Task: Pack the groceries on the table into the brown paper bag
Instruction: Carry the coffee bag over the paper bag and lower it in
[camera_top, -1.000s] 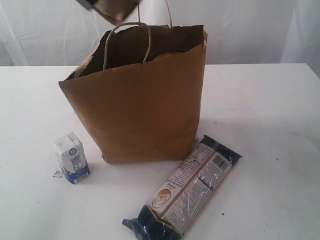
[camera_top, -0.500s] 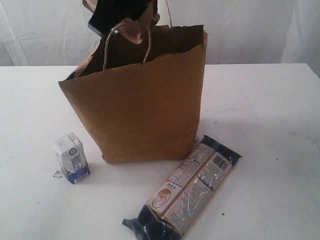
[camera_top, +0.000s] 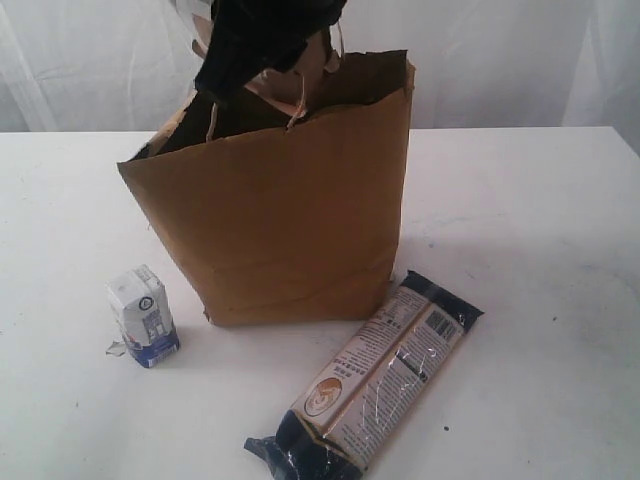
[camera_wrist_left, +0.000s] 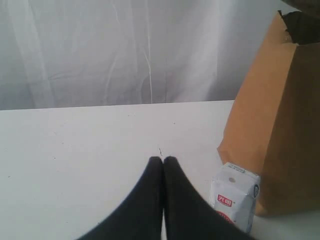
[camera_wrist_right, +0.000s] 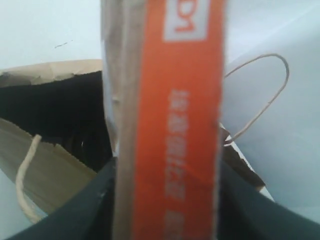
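Right end effector (camera_wrist_right: 167, 200) clamps the brown orange-striped pouch (camera_wrist_right: 170, 125) over the brown paper bag (camera_top: 280, 220), cord handles (camera_wrist_right: 272, 95) either side. Left end effector (camera_wrist_left: 163, 162), closed and empty, hovers near the small white-blue carton (camera_wrist_left: 235, 200).

The left end effector (camera_wrist_left: 163, 161) and right end effector (camera_wrist_right: 167, 195) both have smooth, matte black, tapering fingers.

the brown paper bag (camera_top: 280, 230) is matt, creased kraft paper. the long dark-blue packet (camera_top: 370, 385) is glossy, crinkled plastic film. the small white-blue carton (camera_top: 145, 315) looks like smooth card. the table (camera_top: 540, 250) is matt white.
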